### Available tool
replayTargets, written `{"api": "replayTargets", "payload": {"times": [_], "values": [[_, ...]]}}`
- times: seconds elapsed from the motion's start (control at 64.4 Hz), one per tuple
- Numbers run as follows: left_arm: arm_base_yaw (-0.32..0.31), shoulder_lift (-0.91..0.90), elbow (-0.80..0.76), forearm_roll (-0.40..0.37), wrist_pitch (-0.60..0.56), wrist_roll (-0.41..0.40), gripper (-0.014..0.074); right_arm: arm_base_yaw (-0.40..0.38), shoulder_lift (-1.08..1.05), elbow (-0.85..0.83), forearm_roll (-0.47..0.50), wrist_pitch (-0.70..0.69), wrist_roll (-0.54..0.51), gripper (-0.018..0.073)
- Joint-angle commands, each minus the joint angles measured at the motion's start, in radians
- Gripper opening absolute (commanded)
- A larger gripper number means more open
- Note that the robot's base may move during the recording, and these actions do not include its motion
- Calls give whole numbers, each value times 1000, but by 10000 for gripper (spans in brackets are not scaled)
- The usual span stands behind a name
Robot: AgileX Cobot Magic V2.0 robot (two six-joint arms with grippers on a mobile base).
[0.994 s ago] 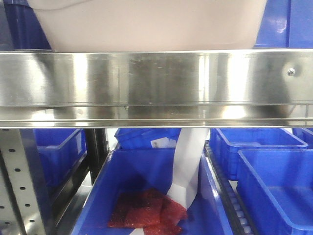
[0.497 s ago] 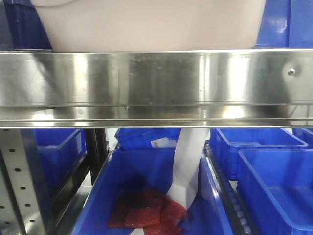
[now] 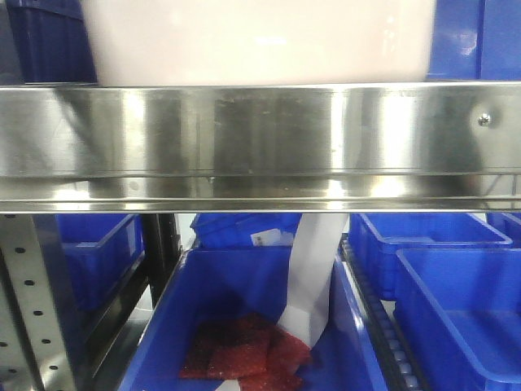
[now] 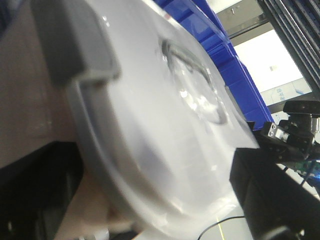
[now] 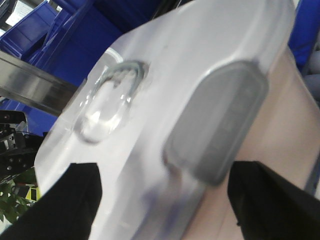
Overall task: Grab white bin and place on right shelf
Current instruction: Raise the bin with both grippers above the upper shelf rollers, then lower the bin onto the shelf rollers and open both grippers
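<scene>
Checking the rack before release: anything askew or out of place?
One oddity: a white paper strip hangs from under the steel shelf beam into the blue bin below, ending beside red packets. The white bin looks level.

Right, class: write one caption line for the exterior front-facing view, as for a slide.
White bin seen above the steel right shelf beam, with blue bins on the level below.

No text, brand or number can be read anywhere. Below the right shelf (image 3: 260,147), a small white label (image 3: 271,237) on a blue bin (image 3: 244,230) carries dark marks too small to make out. In the left wrist view, beyond the white bin (image 4: 165,125), a pale wall sign (image 4: 286,91) bears blue characters too blurred to read.
</scene>
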Motion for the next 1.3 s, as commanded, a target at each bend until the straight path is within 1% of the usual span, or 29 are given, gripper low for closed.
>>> {"api": "replayTargets", "payload": {"times": [0.0,0.326,0.388,0.435,0.482,0.513,0.544,0.575,0.606,0.621,0.652,0.715,0.73,0.746,0.808,0.917,0.994,1.041,1.103,1.134,1.196,1.289], "values": [[3,-39,-33,-76,31,0,502,-18,-34,-31,73,18,-9,616],[3,-39,-33,-76,31,0,499,-25,-34,-31,65,23,-9,615],[3,-39,-33,-76,31,0,478,-25,-34,-31,65,23,-9,615],[3,-39,-33,-76,31,0,449,-25,-34,-31,65,23,-9,611],[3,-39,-33,-76,31,0,404,-25,-34,-31,65,23,-9,585],[3,-39,-33,-76,29,0,370,-25,-34,-31,65,23,-9,548],[3,-39,-33,-76,29,0,316,-25,-34,-31,65,23,-9,506],[3,-39,-33,-76,27,0,253,-25,-34,-31,65,23,-9,438],[3,-39,-33,-76,20,0,181,-25,-34,-31,65,23,-9,337],[3,-39,-33,-76,20,0,136,-25,-34,-31,65,23,-9,300],[3,-39,-33,-76,15,0,49,-25,-34,-31,65,20,-9,188],[3,-39,-33,-76,13,0,-82,-25,-34,-31,65,9,-9,22],[3,-39,-33,-76,13,0,-105,-25,-34,-31,65,5,-9,10],[3,-39,-33,-76,11,0,-135,-25,-34,-31,67,-1,-9,22],[3,-39,-33,-76,-8,0,-114,-25,-34,-31,67,-20,-9,32],[3,-39,-33,-78,-23,0,-116,-25,-34,-31,67,-46,-9,28],[4,-39,-33,-54,-27,8,-116,-25,-34,-31,67,-95,-9,28],[11,-39,-33,-20,-38,8,-116,-26,-34,-31,67,-125,-9,28],[18,-52,-33,21,-59,-3,-116,-31,-37,-38,64,-120,-9,29],[20,-72,-33,51,-87,-19,-116,-31,-41,-53,47,-108,-9,30],[20,-126,-33,106,-156,-21,-116,-28,-51,-68,17,-121,-9,30],[17,-241,-33,180,-277,-21,-117,-24,-90,-73,-28,-227,-9,30]]}}
